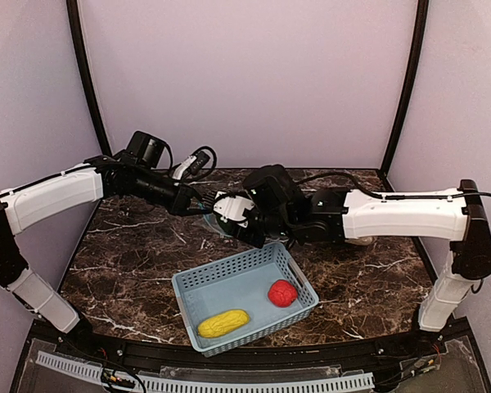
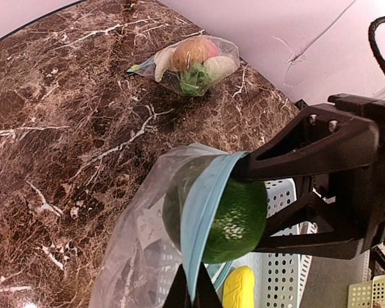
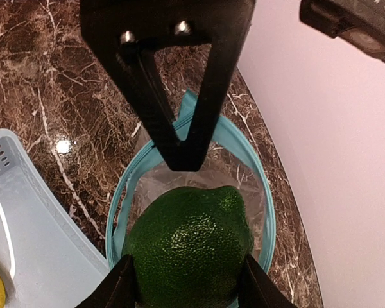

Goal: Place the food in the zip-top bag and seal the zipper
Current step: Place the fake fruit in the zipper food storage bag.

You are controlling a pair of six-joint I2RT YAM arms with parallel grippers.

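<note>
My left gripper [image 2: 194,285] is shut on the blue zipper rim of a clear zip-top bag [image 2: 141,244] and holds its mouth open above the table. My right gripper [image 3: 189,282] is shut on a dark green round fruit [image 3: 189,244], which sits halfway through the bag's mouth [image 3: 260,192]. The fruit also shows in the left wrist view [image 2: 240,218]. In the top view both grippers meet mid-table, the left [image 1: 199,205] and the right [image 1: 231,219]. Yellow corn [image 1: 222,322] and a red apple [image 1: 282,292] lie in the light blue basket [image 1: 198,286].
A second clear bag [image 2: 196,61], filled with toy produce, lies on the marble table near the right wall. The basket stands just in front of the grippers, close to the table's near edge. Pink walls close in the back and sides.
</note>
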